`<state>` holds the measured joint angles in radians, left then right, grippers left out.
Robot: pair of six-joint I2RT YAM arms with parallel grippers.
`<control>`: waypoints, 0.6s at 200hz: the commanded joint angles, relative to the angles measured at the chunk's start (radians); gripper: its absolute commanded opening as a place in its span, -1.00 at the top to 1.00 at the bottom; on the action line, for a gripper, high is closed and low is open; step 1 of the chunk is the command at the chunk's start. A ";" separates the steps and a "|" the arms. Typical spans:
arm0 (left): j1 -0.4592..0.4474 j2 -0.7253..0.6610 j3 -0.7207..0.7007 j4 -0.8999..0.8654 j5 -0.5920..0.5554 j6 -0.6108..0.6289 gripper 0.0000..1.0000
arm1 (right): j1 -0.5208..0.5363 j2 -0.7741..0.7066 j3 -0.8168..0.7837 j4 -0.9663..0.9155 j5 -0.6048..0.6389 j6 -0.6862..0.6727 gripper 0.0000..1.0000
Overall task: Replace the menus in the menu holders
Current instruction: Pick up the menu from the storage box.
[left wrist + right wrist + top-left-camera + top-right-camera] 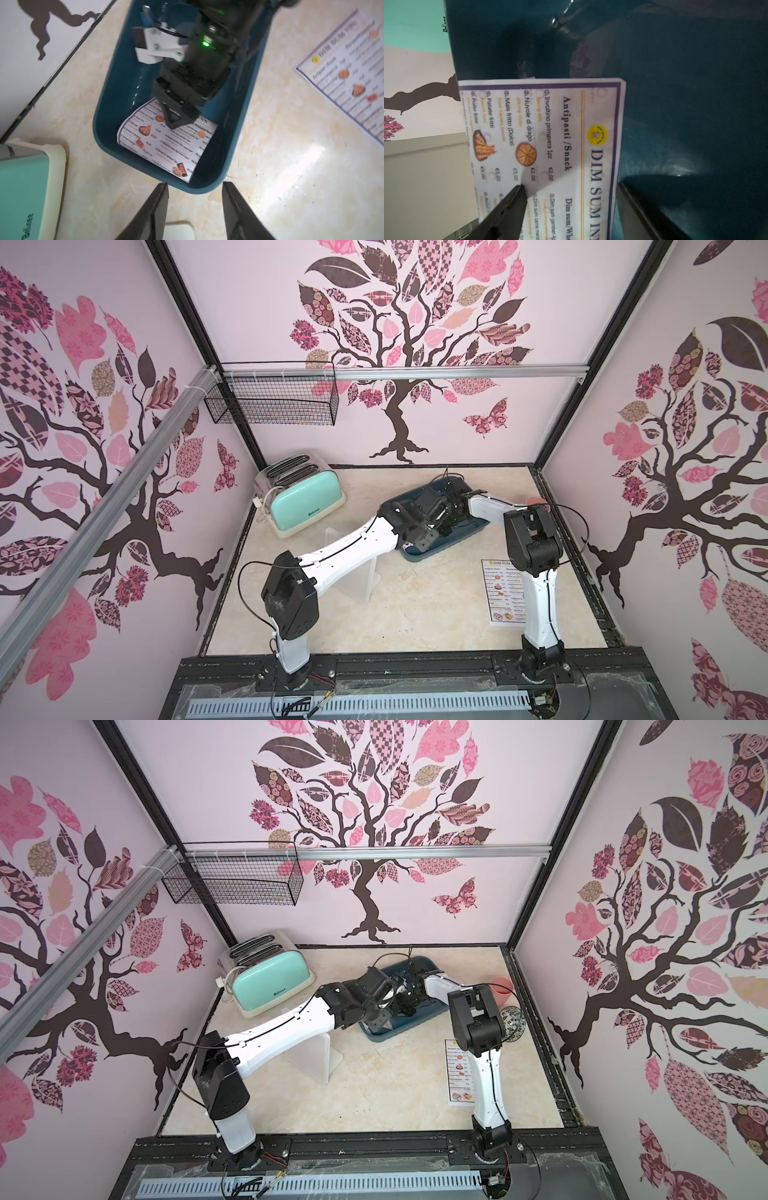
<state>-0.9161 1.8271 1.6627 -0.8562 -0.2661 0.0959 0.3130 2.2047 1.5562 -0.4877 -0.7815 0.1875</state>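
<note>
Inside the dark teal tub (108, 124): one menu (166, 143), print side up, one end curling up against the tub's wall. In the right wrist view, heading "DIM SUM INN" readable on the same menu (546, 124).

Down in the tub with it: the right tool (571, 184), jaws spread wide, pinching nothing. One fingertip (515, 201) over the printed face, its mate just past the sheet's heading edge. From the left wrist, tip of that tool seen planted on the sheet.

Just outside the tub's near end: the left tool (194, 184), jaws apart with nothing between them, above the pale marbled surface (270, 166).

Beside the tub on the right arm's side, toward the arm bases: second menu (505, 593), flat on the surface, print up, one edge hidden by the right arm in both top views.

Near the tub on the left arm's side, toward the bases: menu holder (328, 1060), clear, upright on its foot, partly hidden by the left forearm.

Beyond the tub toward the back corner, left arm's side: mint toaster (305, 502). Close by the tub on the right arm's side: pink cup (503, 988). High above the toaster, hung on the back rail: black wire basket (274, 400).
</note>
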 commanded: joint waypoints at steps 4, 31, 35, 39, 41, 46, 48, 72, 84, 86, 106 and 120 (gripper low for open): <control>-0.007 0.040 -0.012 -0.012 -0.097 0.144 0.05 | 0.003 0.069 -0.039 -0.065 0.076 0.004 -0.48; -0.013 0.085 -0.008 -0.013 -0.108 0.141 0.07 | 0.003 0.066 -0.038 -0.068 0.078 0.003 -0.48; -0.015 0.087 -0.008 -0.014 -0.104 0.140 0.07 | 0.003 0.066 -0.039 -0.068 0.079 0.002 -0.48; -0.016 0.089 -0.010 -0.016 -0.100 0.140 0.06 | 0.002 0.066 -0.038 -0.068 0.080 0.002 -0.48; -0.018 0.090 -0.012 -0.016 -0.098 0.140 0.06 | 0.001 0.066 -0.038 -0.068 0.079 0.001 -0.48; -0.020 0.093 -0.018 -0.016 -0.096 0.138 0.05 | 0.001 0.066 -0.036 -0.070 0.079 0.001 -0.48; -0.021 0.093 -0.021 -0.015 -0.095 0.136 0.04 | 0.001 0.066 -0.036 -0.069 0.079 0.001 -0.48; -0.030 0.109 -0.054 -0.025 -0.124 0.131 -0.10 | 0.001 0.067 -0.030 -0.069 0.077 0.005 -0.47; -0.039 0.121 -0.063 -0.030 -0.158 0.131 -0.10 | 0.001 0.067 -0.028 -0.069 0.077 0.006 -0.47; -0.039 0.123 -0.065 -0.030 -0.164 0.130 -0.10 | 0.001 0.067 -0.028 -0.069 0.077 0.005 -0.47; -0.044 0.140 -0.064 -0.025 -0.216 0.128 -0.08 | 0.001 0.066 -0.025 -0.071 0.073 0.007 -0.47; -0.044 0.145 -0.065 -0.014 -0.242 0.131 -0.07 | 0.001 0.064 -0.028 -0.071 0.073 0.006 -0.47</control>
<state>-0.9558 1.9503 1.6016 -0.8783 -0.4347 0.2188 0.3126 2.2047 1.5558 -0.4885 -0.7818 0.1875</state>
